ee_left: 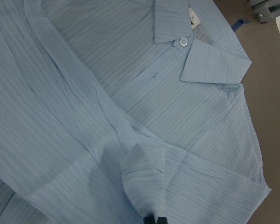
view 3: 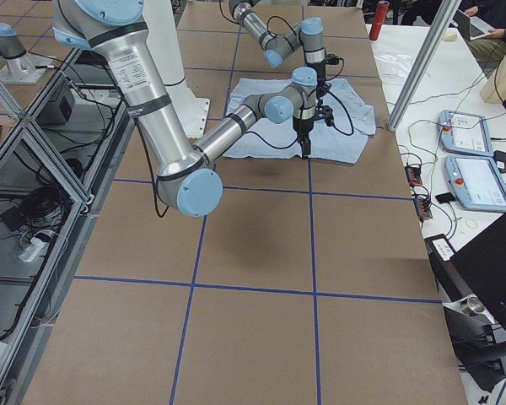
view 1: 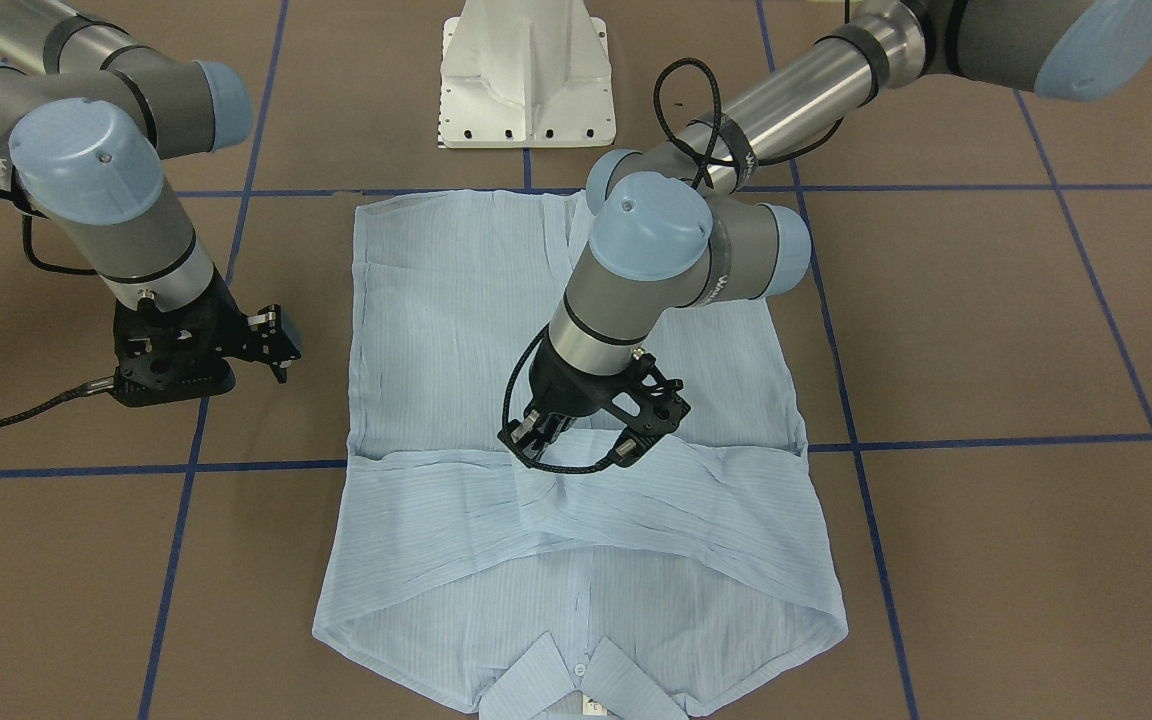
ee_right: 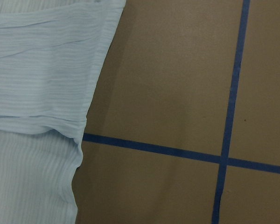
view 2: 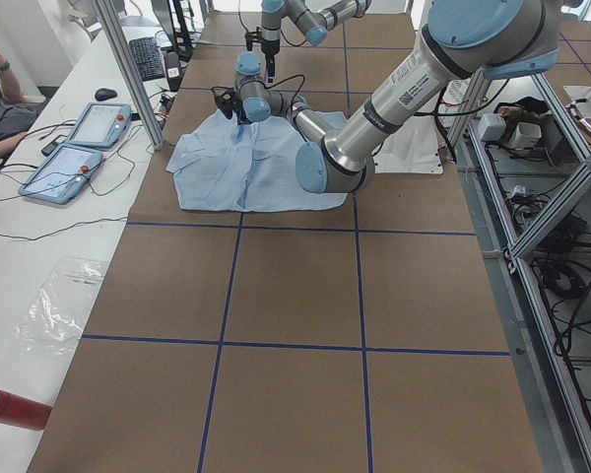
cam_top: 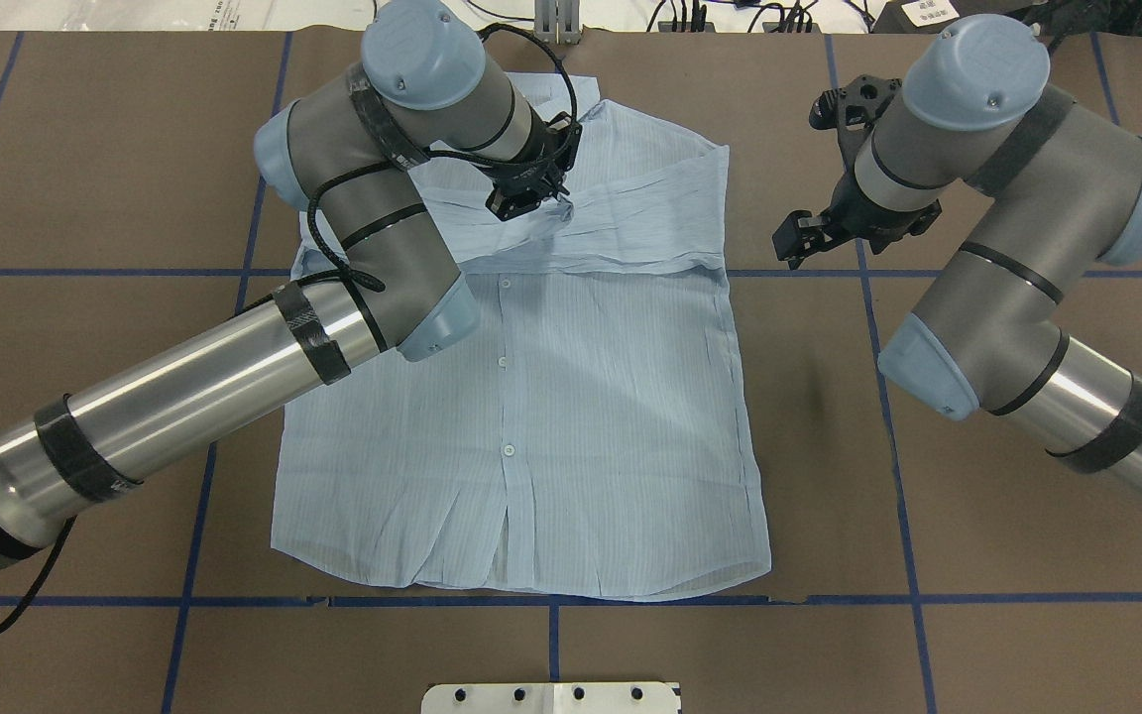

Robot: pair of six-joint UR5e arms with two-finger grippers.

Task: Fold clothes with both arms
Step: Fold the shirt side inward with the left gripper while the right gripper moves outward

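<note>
The shirt (cam_top: pixel 581 416) lies flat, buttons up, in the middle of the table (cam_top: pixel 85 149), a sleeve folded across its chest; the left gripper (cam_top: pixel 523 203) is closed, pinching a raised fold of that sleeve. The right gripper (cam_top: pixel 797 241) hangs over bare table just beside the shirt's edge; its jaws are wide apart.

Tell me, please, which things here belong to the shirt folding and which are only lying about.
Belong to the job: pale blue striped button-up shirt; left black end effector, pinching a fold of it; right black end effector, beside the shirt, holding nothing.
Lying about: white pedestal base; red cylinder; clear plastic bag; black keyboard; two flat handheld screens.
</note>
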